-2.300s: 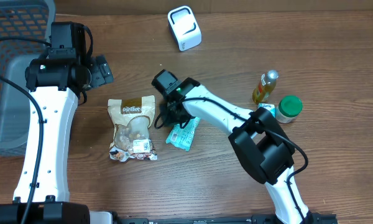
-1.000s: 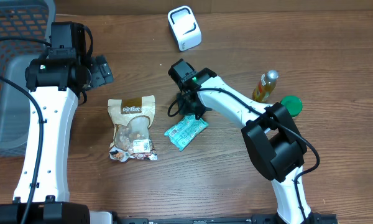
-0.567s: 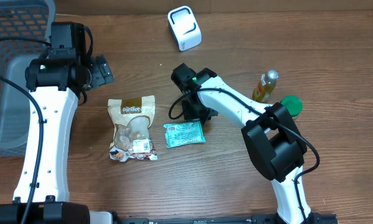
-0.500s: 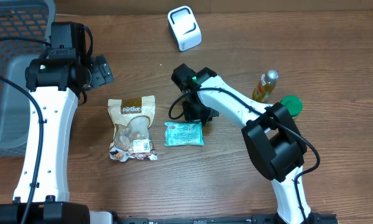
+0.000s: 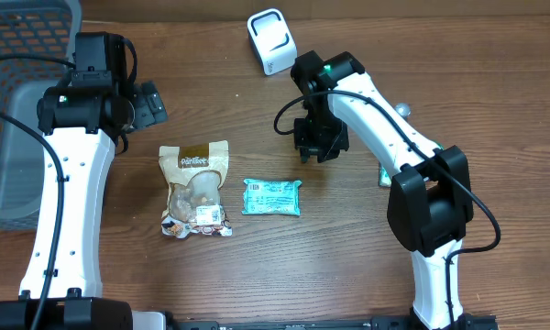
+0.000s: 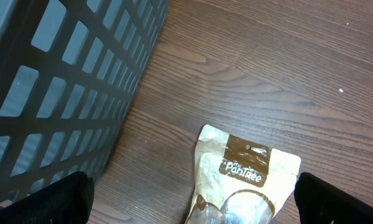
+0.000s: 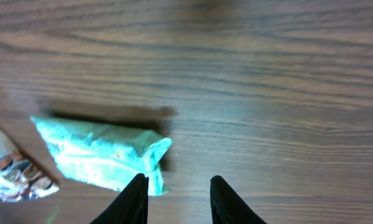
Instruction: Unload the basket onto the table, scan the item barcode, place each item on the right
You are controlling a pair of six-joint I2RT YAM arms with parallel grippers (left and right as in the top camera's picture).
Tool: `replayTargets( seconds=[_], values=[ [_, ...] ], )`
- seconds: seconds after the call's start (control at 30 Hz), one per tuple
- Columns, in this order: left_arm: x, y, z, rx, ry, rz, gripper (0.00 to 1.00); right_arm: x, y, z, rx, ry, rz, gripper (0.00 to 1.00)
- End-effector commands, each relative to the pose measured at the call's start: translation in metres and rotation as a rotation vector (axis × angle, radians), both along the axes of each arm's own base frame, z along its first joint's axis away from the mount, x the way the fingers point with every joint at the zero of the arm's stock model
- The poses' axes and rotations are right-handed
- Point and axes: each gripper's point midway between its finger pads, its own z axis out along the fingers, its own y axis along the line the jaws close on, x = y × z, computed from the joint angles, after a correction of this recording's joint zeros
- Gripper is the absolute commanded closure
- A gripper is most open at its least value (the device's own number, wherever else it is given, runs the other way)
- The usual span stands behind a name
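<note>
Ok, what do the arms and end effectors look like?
The left arm and right arm have white links, black joint housings and thin black cables looping alongside. The right one shows a small green light. The left end effector and right end effector are black, with two dark fingers each.

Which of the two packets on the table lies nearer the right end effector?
The flat mint-green plastic packet: it lies closest to the right end effector, while the beige Pantree snack pouch sits beyond it.

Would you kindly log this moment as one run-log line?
right gripper: open, empty | green packet: flat on table | left gripper: open, empty
</note>
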Motion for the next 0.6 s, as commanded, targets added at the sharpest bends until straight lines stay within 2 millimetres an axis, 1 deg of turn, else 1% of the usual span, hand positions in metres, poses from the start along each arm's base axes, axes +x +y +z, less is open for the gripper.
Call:
replayTargets(
  seconds=[0.0, 0.13, 0.23, 0.27, 0.33, 0.43, 0.5, 0.57],
  values=[
    [0.000, 0.001, 0.003, 0.021, -0.002, -0.020, 0.00, -0.001, 0.010, 0.032, 0.062, -0.060, -0.009, 0.70],
    [0.000, 0.001, 0.003, 0.020, -0.002, -0.020, 0.00, -0.007, 0.007, 0.066, 0.082, -0.129, -0.002, 0.69],
    [0.000, 0.001, 0.003, 0.021, -0.002, -0.020, 0.00, -0.011, 0.000, 0.088, 0.081, -0.182, -0.001, 0.69],
    [0.000, 0.001, 0.003, 0.021, -0.002, -0.020, 0.01, -0.013, -0.001, 0.102, 0.094, -0.217, -0.014, 0.69],
    [0.000, 0.001, 0.003, 0.021, -0.002, -0.020, 0.01, -0.013, -0.006, 0.116, 0.091, -0.261, -0.026, 0.69],
    [0.000, 0.001, 0.003, 0.021, -0.002, -0.020, 0.01, -0.017, -0.010, 0.132, 0.093, -0.302, -0.053, 0.69],
    [0.000, 0.001, 0.003, 0.021, -0.002, -0.020, 0.01, -0.021, -0.007, 0.139, 0.105, -0.319, -0.040, 0.69],
    [0.000, 0.001, 0.003, 0.021, -0.002, -0.020, 0.01, -0.028, 0.001, 0.143, 0.113, -0.324, -0.014, 0.69]
  ],
)
